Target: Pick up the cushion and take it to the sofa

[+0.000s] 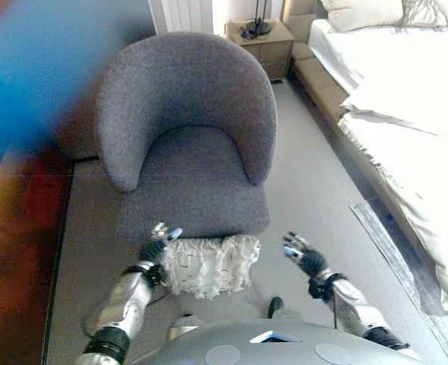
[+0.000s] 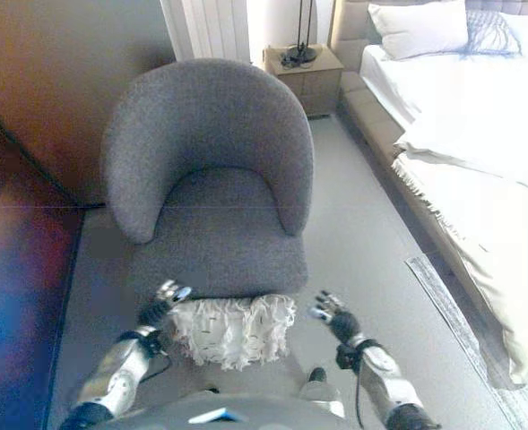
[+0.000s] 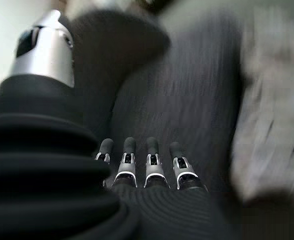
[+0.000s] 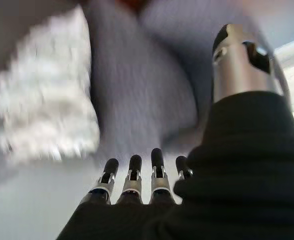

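Note:
A white tufted cushion (image 1: 208, 265) is in front of the front edge of the grey armchair's seat (image 1: 193, 194), low between my two hands. My left hand (image 1: 157, 245) is open, fingers straight, right at the cushion's left edge; I cannot tell whether it touches. My right hand (image 1: 303, 255) is open and stands clear of the cushion's right edge with a gap between. The left wrist view shows straight fingers (image 3: 151, 165) with the cushion (image 3: 271, 130) off to one side. The right wrist view shows straight fingers (image 4: 132, 180) with the cushion (image 4: 47, 115) apart from them.
A bed with white covers (image 1: 406, 99) runs along the right side. A wooden nightstand (image 1: 263, 42) with a lamp base stands behind the armchair. A dark wooden panel (image 2: 21, 269) lies on the left. A rug's edge (image 1: 383, 243) lies beside the bed.

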`<state>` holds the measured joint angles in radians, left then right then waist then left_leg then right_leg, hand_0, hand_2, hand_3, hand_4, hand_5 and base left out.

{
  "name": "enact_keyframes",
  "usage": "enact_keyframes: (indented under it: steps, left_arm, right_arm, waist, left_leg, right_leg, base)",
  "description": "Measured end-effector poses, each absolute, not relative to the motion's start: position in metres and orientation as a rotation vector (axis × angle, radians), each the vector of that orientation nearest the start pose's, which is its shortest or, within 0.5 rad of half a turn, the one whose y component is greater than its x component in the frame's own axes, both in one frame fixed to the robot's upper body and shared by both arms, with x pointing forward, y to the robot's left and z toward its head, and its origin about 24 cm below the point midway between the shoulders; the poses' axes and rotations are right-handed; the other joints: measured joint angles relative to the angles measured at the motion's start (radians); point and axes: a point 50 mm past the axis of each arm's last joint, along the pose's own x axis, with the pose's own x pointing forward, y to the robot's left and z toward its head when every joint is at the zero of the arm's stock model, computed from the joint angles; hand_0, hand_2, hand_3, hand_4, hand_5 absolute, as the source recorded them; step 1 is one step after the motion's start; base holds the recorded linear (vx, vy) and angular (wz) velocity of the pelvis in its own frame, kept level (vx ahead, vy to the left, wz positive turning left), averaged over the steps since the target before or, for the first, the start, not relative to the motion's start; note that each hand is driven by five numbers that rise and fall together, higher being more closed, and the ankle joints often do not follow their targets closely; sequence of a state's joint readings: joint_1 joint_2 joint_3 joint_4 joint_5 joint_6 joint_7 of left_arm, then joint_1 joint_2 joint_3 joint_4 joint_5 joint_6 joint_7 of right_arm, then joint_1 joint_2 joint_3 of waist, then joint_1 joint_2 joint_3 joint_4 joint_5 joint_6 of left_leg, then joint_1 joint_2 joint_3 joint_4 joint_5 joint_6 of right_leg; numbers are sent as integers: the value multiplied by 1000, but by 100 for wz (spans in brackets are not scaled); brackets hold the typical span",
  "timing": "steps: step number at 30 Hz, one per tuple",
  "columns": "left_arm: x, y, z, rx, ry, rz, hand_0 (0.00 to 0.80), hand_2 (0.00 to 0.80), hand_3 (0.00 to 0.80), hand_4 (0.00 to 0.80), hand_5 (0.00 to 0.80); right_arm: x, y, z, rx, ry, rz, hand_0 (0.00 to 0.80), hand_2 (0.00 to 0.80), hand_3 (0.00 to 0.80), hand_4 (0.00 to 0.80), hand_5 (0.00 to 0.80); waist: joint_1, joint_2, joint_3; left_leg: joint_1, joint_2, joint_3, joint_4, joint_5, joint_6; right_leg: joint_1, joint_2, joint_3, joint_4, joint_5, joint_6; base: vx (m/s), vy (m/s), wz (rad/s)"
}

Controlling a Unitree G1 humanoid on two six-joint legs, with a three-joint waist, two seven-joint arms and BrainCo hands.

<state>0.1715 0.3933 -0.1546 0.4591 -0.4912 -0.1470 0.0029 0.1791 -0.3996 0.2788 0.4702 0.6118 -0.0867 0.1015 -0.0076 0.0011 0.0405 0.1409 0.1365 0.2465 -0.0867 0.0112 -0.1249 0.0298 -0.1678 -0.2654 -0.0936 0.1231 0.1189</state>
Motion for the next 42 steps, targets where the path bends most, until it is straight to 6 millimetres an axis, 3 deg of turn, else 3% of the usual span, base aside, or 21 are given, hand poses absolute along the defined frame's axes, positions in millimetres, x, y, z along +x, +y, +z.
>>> enact_keyframes:
  steps: [4, 8, 13, 16, 23, 29, 35, 39, 42]
  left_arm:
    - [174, 232, -71, -89, 495, 122, 0, 0, 0, 0, 0]
    - [177, 225, -72, -102, 489, 108, 0, 0, 0, 0, 0]
    - [209, 223, -60, -73, 397, 115, 0, 0, 0, 0, 0]
    - [235, 215, -42, -58, 290, 98, 0, 0, 0, 0, 0]
    - [278, 213, -3, -30, 120, 124, 0, 0, 0, 0, 0]
    - [299, 214, 26, -11, 20, 133, 0, 0, 0, 0, 0]
    - [298, 222, 22, 1, 38, 211, 0, 0, 0, 0, 0]
    - [297, 227, 16, -39, 67, 231, 0, 0, 0, 0, 0]
    - [305, 226, 22, -96, 53, 218, 0, 0, 0, 0, 0]
  right_arm:
    - [163, -202, -87, 225, 596, 40, 0, 0, 0, 0, 0]
    - [164, -198, -87, 157, 588, 61, 0, 0, 0, 0, 0]
    - [207, -204, -68, 52, 493, 52, 0, 0, 0, 0, 0]
    - [237, -202, -48, 13, 403, 67, 0, 0, 0, 0, 0]
    - [281, -198, -10, -23, 260, 52, 0, 0, 0, 0, 0]
    - [307, -202, 16, -44, 197, 41, 0, 0, 0, 0, 0]
    - [337, -202, 42, -59, 168, 29, 0, 0, 0, 0, 0]
    - [348, -200, 57, -68, 139, 46, 0, 0, 0, 0, 0]
    - [355, -196, 66, -104, 136, 81, 0, 0, 0, 0, 0]
  waist:
    - [3, 5, 18]
    - [23, 8, 54]
    - [24, 20, 215]
    - [23, 16, 307]
    - [23, 13, 438]
    - [23, 23, 475]
    - [26, 32, 484]
    - [24, 35, 485]
    - [28, 36, 485]
  left_leg:
    - [-11, -2, -1, 2, 0, 0]
    - [-85, -3, -6, 44, 0, 0]
    - [-260, 1, -36, 196, -21, 12]
    - [-398, 2, -57, 345, -69, 27]
    - [-712, 35, -86, 701, -187, 46]
    - [-916, 47, -122, 886, -229, 56]
    - [-1054, 47, -150, 990, -237, 57]
    - [-1124, 48, -165, 1040, -241, 54]
    - [-1187, 48, -176, 1086, -247, 54]
  right_leg:
    - [-3, -6, -1, 0, -1, 2]
    - [-65, -13, -2, 10, 7, -1]
    - [-229, -45, 6, 151, -4, -24]
    - [-373, -79, 27, 306, -62, -32]
    - [-674, -133, 54, 617, -138, -57]
    - [-870, -155, 80, 800, -184, -73]
    - [-1005, -166, 99, 911, -205, -82]
    - [-1074, -166, 109, 958, -209, -89]
    - [-1138, -166, 124, 1007, -217, -98]
  base:
    - [6, 6, 1]
    - [-101, 20, 2]
    - [-204, 25, 6]
    - [-185, 19, 5]
    - [-150, 31, -5]
    - [-134, 27, 7]
    - [-63, 22, 6]
    - [-30, 32, 2]
    - [-4, 40, 4]
